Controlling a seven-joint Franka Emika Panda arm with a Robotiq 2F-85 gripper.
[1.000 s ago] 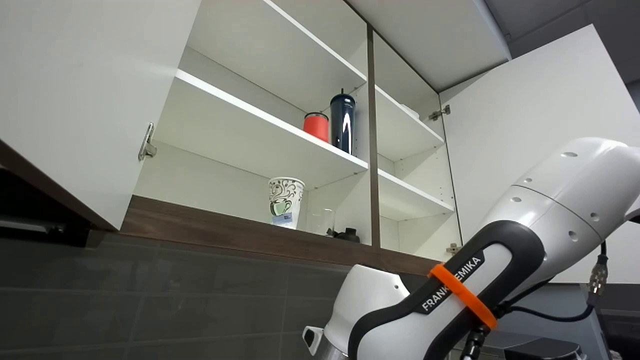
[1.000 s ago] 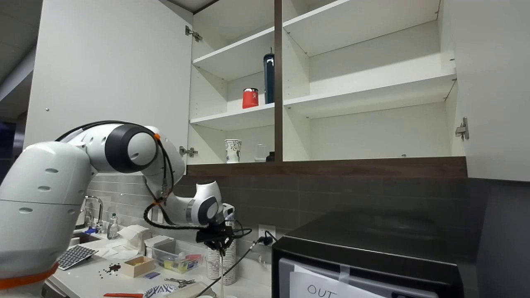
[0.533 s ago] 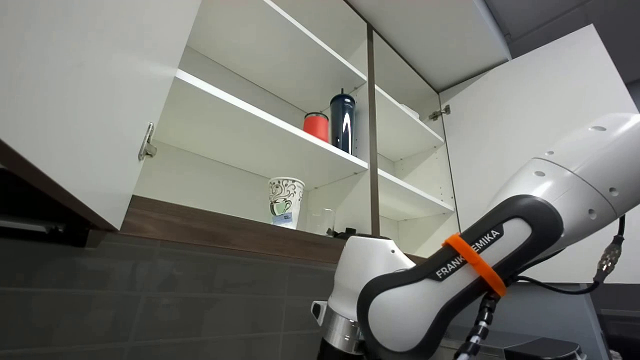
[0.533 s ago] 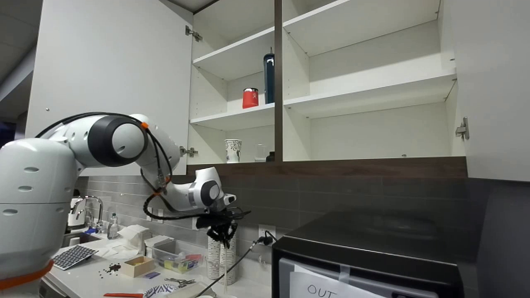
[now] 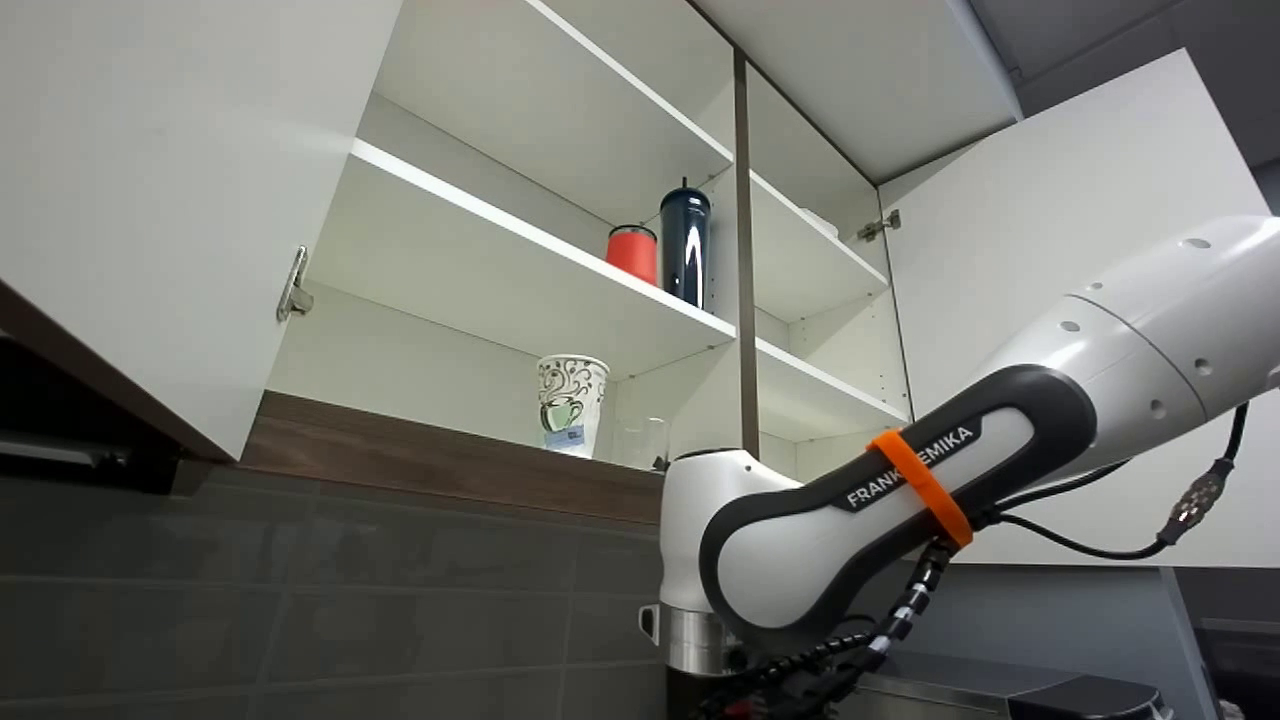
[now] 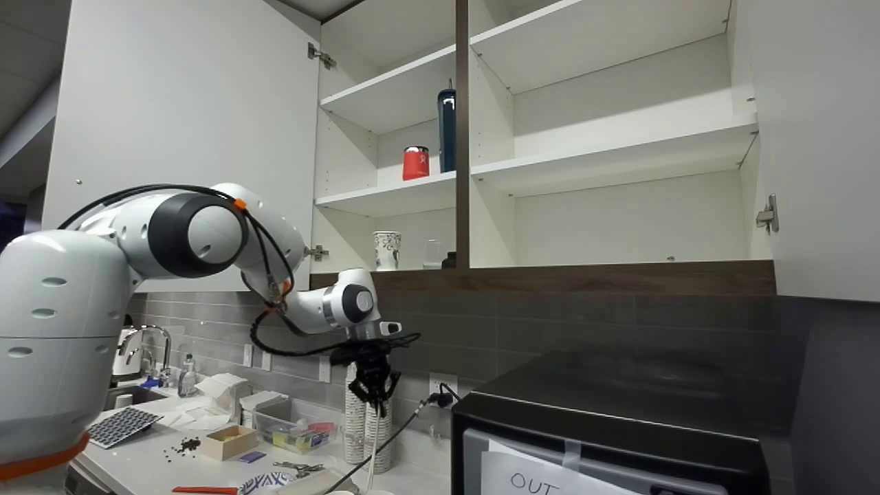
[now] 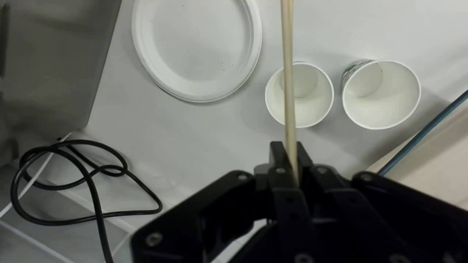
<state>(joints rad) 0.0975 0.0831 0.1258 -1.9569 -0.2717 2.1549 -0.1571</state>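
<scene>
"Since entries must record faults of view, what is cut off or obscure?"

"Pale stick point(image 7: 288, 73), slender: far end runs off the top edge of the wrist view; one piece or a pair, cannot be told. Beige item point(image 7: 442, 160), lower right, and grey boxy item point(image 7: 55, 73), upper left: both cut off by the frame. Black cable point(image 7: 98, 216), loosely looped: leaves at the bottom edge. Arm point(image 5: 1000, 435), in an exterior view: bottom edge crops it above the jaws."

"Position of the stick relative to the jaws?"

"Between the tips, reaching outward. In an exterior view it hangs below them, slightly tilted, before stacked cups point(image 6: 355, 433); lower end hard to make out. In the wrist view its line crosses the mouth of a paper cup point(image 7: 314, 106); over or inside, indeterminate. Second cup point(image 7: 395, 98): just beside the first. White plate point(image 7: 199, 40): near. Cups and plate stand on the tabletop point(image 7: 204, 135)."

"Jaws, condition?"

"Nearly together, clamped on the stick, parted by no more than its thickness. Finish black; in an exterior view their parts merge into one dark mass."
</scene>
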